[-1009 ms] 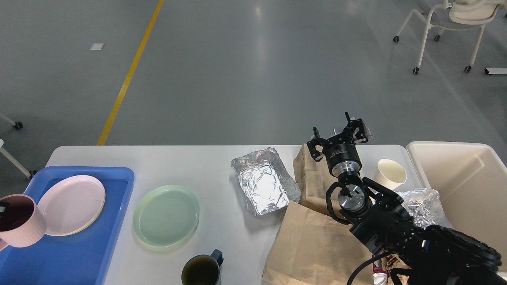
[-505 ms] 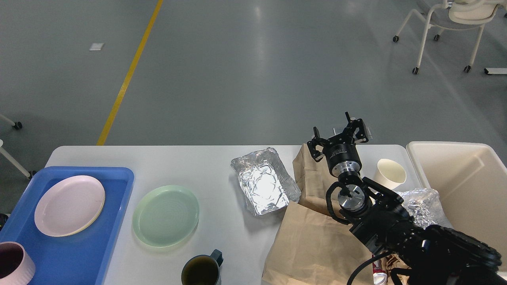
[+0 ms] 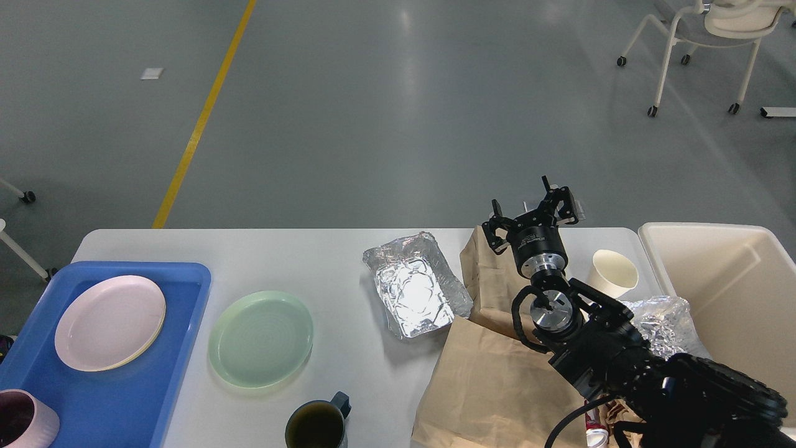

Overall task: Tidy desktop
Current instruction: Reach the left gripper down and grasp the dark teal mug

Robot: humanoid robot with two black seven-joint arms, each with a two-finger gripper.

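Nearest edge: dark mug (image 3: 316, 425), pink cup (image 3: 25, 420) on blue tray (image 3: 180, 330). Mid desktop (image 3: 298, 255): green plate (image 3: 260, 339), foil tray (image 3: 415, 286), paper bags (image 3: 491, 386). Farther back, right gripper (image 3: 533, 211) hovers, jaws spread, holding nothing. Left gripper out of frame.

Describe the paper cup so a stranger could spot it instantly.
Start at the cream bin on the right end of the desktop. Just left of it stands the paper cup, upright and open-topped. Unlike the crumpled foil and brown bags nearby, it is smooth and off-white.
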